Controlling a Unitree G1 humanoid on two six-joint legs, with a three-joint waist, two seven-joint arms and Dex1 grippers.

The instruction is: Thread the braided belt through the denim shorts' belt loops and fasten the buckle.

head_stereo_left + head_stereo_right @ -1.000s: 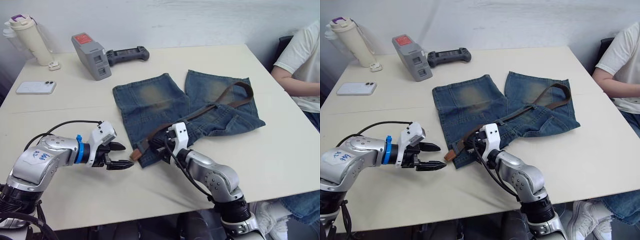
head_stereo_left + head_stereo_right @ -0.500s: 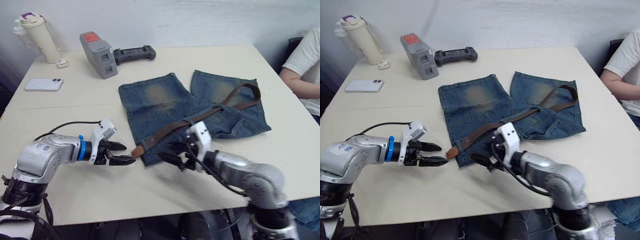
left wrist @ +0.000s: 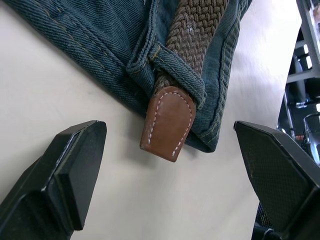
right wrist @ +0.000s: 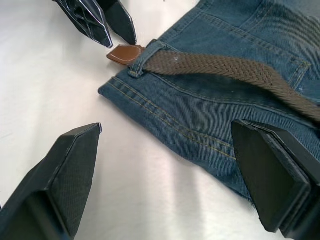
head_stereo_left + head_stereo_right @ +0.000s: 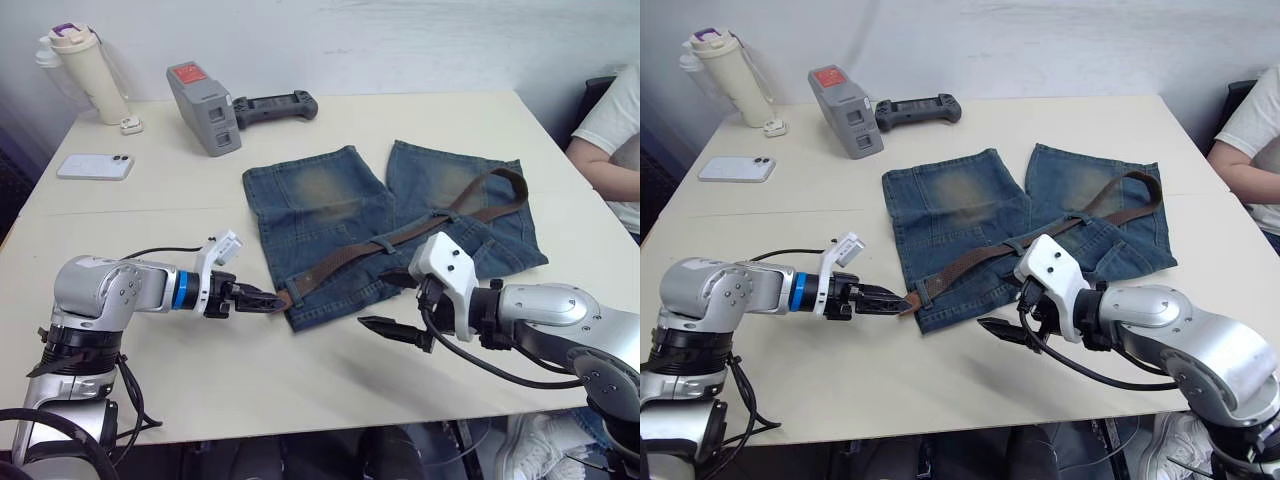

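We see the denim shorts (image 5: 390, 225) lying flat on the pale surface (image 5: 150, 215), waistband toward the near side and both legs pointing to the far side. The braided belt (image 5: 400, 235) runs across them from the far right, where it curves over the right leg, down to the near left corner of the waistband. There its tan leather tip (image 3: 168, 122) pokes out from under one of the belt loops (image 3: 176, 75) and rests on the surface.

Our left pincer (image 5: 262, 298) lies low at that corner with its fingers parted, one on each side of the tip and touching neither it nor the cloth. Our right pincer (image 5: 388, 328) hovers just beyond the near edge of the shorts, to the right of the tip, its fingers spread wide and holding nothing.

On the far left of the surface stand a cream bottle (image 5: 85, 70), a white phone (image 5: 95, 166), a grey battery pack (image 5: 203, 96) and a black controller (image 5: 275, 105). A person's arm (image 5: 610, 150) shows at the far right edge.
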